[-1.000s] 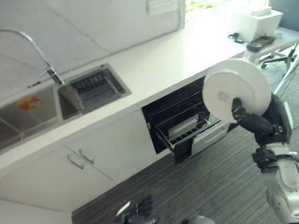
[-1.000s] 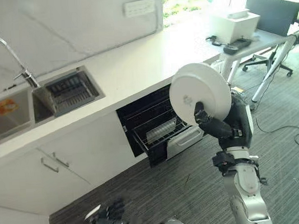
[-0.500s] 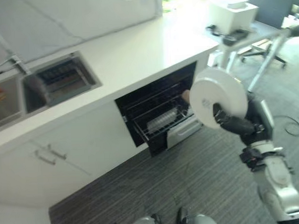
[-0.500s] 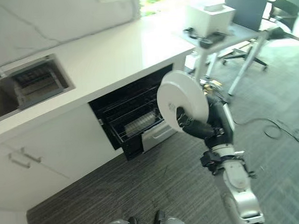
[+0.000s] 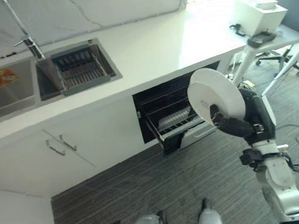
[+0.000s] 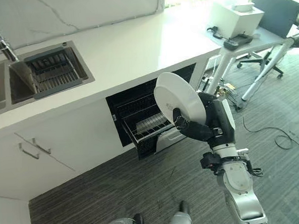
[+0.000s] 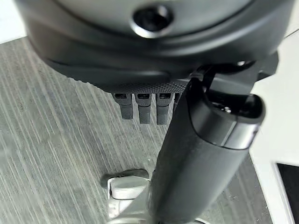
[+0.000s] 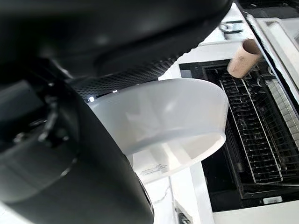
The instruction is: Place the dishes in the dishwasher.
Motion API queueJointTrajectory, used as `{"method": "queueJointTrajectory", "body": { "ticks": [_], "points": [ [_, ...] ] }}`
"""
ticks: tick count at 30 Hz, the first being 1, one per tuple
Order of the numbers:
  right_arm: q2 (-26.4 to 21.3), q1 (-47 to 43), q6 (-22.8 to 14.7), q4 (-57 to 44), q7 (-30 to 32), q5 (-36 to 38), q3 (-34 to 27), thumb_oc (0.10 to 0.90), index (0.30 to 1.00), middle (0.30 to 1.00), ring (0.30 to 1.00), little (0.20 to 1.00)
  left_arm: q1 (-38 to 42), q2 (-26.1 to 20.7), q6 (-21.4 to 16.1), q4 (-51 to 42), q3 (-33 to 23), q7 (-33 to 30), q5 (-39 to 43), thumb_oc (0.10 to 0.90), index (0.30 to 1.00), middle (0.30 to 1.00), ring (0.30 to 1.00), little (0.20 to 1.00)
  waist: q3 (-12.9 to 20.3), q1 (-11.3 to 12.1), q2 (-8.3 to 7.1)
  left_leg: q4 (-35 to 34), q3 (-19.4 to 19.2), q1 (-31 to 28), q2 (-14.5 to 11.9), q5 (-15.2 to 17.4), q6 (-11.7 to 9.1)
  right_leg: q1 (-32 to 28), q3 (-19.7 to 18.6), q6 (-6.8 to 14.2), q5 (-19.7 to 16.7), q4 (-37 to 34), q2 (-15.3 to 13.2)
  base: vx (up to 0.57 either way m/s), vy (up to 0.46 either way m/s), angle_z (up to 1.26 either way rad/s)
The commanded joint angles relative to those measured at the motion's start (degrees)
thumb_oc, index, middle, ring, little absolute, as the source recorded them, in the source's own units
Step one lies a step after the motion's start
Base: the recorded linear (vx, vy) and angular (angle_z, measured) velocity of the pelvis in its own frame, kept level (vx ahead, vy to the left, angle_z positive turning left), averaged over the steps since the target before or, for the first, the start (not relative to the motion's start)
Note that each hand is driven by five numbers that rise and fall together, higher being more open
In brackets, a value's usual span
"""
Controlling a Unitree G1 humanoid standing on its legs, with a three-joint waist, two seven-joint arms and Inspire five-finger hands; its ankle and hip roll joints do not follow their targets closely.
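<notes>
Your right hand [image 5: 228,124] is curled around the rim of a white dish [image 5: 214,95], thumb pressed on its underside, holding it on edge in the air in front of the open dishwasher [image 5: 175,107]. In the left eye view the dish sits at about 3 o'clock from the dishwasher's pulled-out wire rack [image 5: 179,124], just beside it but not touching. The right wrist view shows the dish [image 8: 161,121] as a shallow bowl-like form with its rim toward the rack [image 8: 254,135], and a brown cylinder [image 8: 244,58] at the rack's far end. The dishwasher is set under the white counter [image 5: 151,47]; a sink [image 5: 80,70] with a dark drainer insert lies at 10 o'clock from the dishwasher. Your left hand [image 7: 145,109] shows in its wrist view over the grey striped floor [image 5: 192,184], fingers straight and holding nothing.
</notes>
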State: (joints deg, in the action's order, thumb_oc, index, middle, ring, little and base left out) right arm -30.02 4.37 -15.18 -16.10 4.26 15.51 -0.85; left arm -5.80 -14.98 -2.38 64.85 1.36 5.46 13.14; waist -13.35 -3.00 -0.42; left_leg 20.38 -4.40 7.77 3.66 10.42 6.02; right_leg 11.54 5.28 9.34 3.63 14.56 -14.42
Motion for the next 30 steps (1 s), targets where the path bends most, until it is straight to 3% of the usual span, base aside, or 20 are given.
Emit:
{"method": "queueJointTrajectory", "body": {
  "ticks": [1,3,5,6,7,8,10,13,18,23,30],
  "points": [
    [-4.21,-8.73,-7.94,-5.86,2.47,-6.23,-4.32,0.4,0.3,0.3,0.3,0.3,-2.51,-1.01,1.79,-1.96,-1.14,0.29,-0.81,0.8,0.9,0.9,0.9,0.9,4.03,1.19,-1.02,-3.19,-0.82,-2.54,-9.34,4.31,-9.12,-1.13,3.88,0.84,3.27,2.63,1.35,0.22,-0.58,0.55],
    [-6.16,-9.18,-7.38,-5.39,3.19,-8.17,-4.09,0.4,0.3,0.3,0.3,0.3,-2.92,-0.25,1.34,-1.53,-1.66,0.53,-1.74,0.8,0.9,0.9,0.9,0.9,4.66,2.16,-1.18,-3.19,-0.99,-2.47,-11.25,2.94,-10.4,-2.98,5.82,-0.19,4.8,2.63,2.02,0.17,-0.436,0.86],
    [-9.69,-10.09,-7.0,-4.82,5.8,-15.34,-3.99,0.4,0.3,0.3,0.3,0.3,-3.77,1.1,0.2,-1.39,-1.68,-0.12,-1.39,0.8,0.9,0.9,0.9,0.9,4.39,3.62,-1.06,-3.19,-0.96,-2.21,-12.93,0.32,-11.89,-4.86,8.45,-2.06,6.22,2.63,2.63,0.11,-0.393,1.07],
    [-11.78,-11.28,-6.23,-3.85,6.26,-17.39,-3.64,0.4,0.3,0.3,0.3,0.3,-3.96,1.36,-0.65,-0.56,-1.98,0.25,-1.52,0.8,0.9,0.9,0.9,0.9,3.83,4.38,-1.26,-3.19,-1.2,-3.24,-12.4,-0.22,-12.33,-5.77,9.28,-2.93,6.93,2.63,2.67,0.12,-0.369,0.55],
    [-13.97,-13.12,-6.35,-2.21,7.35,-22.92,-2.16,0.4,0.3,0.3,0.3,0.3,-3.93,1.43,-1.43,0.47,-2.06,0.87,-1.87,0.8,0.9,0.9,0.9,0.9,3.26,5.52,-2.01,-3.19,-0.84,-3.58,-9.63,-2.29,-12.07,-6.2,9.16,-3.83,7.08,2.63,2.38,0.12,-0.237,0.57],
    [-14.65,-13.6,-6.53,-1.75,7.83,-25.35,-1.73,0.4,0.3,0.3,0.3,0.3,-4.02,1.45,-1.43,0.43,-2.16,1.01,-2.01,0.8,0.9,0.9,0.9,0.9,3.19,5.78,-1.88,-3.19,-0.67,-2.79,-9.2,-2.03,-11.9,-6.27,9.22,-3.82,7.12,2.63,2.61,0.11,-0.087,0.38],
    [-15.85,-14.54,-6.11,-0.92,8.47,-28.67,-0.91,0.4,0.3,0.3,0.3,0.3,-4.45,1.32,-1.55,0.35,-2.17,1.47,-2.31,0.8,0.9,0.9,0.9,0.9,2.99,6.15,-0.5,-3.19,-1.3,-0.01,-10.31,-2.55,-12.34,-6.9,10.0,-3.43,7.54,2.63,3.63,0.09,0.051,0.49],
    [-17.28,-15.04,-4.85,-0.18,8.7,-30.86,-0.99,0.4,0.3,0.3,0.3,0.3,-4.52,1.19,-2.58,1.61,-1.6,2.26,-3.75,0.8,0.9,0.9,0.9,0.9,2.58,7.06,1.66,-3.19,-5.85,6.91,-14.83,-6.62,-13.98,-10.13,13.54,-3.57,9.76,2.63,4.43,0.15,0.093,0.46],
    [-19.71,-17.13,-5.91,4.82,9.1,-36.97,1.78,0.4,0.3,0.3,0.3,0.3,-4.15,-0.3,-1.15,3.32,-2.11,2.02,-4.75,0.8,0.9,0.9,0.9,0.9,4.36,8.43,1.26,-3.19,-4.33,5.94,-12.79,-3.64,-12.28,-13.65,14.81,-2.22,11.79,2.63,3.07,0.22,0.207,0.05],
    [-19.65,-16.46,-5.5,8.14,9.44,-38.74,2.74,0.4,0.3,0.3,0.3,0.3,-3.38,-2.98,0.15,1.36,-2.43,2.26,-5.86,0.8,0.9,0.9,0.9,0.9,5.21,9.13,0.52,-3.19,-4.94,4.79,-11.74,-2.28,-10.97,-14.64,16.0,-0.29,10.52,2.63,0.74,0.18,0.108,-0.07],
    [-19.4,-18.23,-5.75,16.02,11.99,-40.19,5.71,0.4,0.3,0.3,0.3,0.3,-2.24,-4.59,0.13,0.29,-1.74,2.79,-4.86,0.8,0.9,0.9,0.9,0.9,4.93,10.41,0.05,-3.19,-4.48,5.21,-10.73,-1.71,-9.5,-14.2,16.63,0.81,9.01,2.63,-1.28,0.09,0.027,0.11]
  ]
}}
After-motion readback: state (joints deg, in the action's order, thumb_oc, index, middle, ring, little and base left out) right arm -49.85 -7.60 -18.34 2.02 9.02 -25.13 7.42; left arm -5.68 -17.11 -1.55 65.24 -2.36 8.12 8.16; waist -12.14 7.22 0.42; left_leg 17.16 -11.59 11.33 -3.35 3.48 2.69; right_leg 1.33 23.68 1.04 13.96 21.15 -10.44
